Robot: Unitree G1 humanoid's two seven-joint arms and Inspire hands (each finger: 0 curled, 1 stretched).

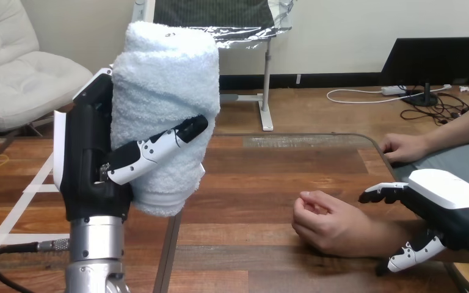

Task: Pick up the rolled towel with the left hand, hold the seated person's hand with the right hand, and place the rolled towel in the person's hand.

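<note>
Left arm raised, right low.
My left hand [88, 155] clasps the rolled towel [162, 79] upright; my right hand [446, 201] lies low, palm down (fingers, thumb spread).

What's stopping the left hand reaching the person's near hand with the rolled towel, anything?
Probably yes, reachable: only bare table lies between the left hand, gripping the rolled towel, and the person's near hand. The right hand sits on its far side, off that path.
</note>
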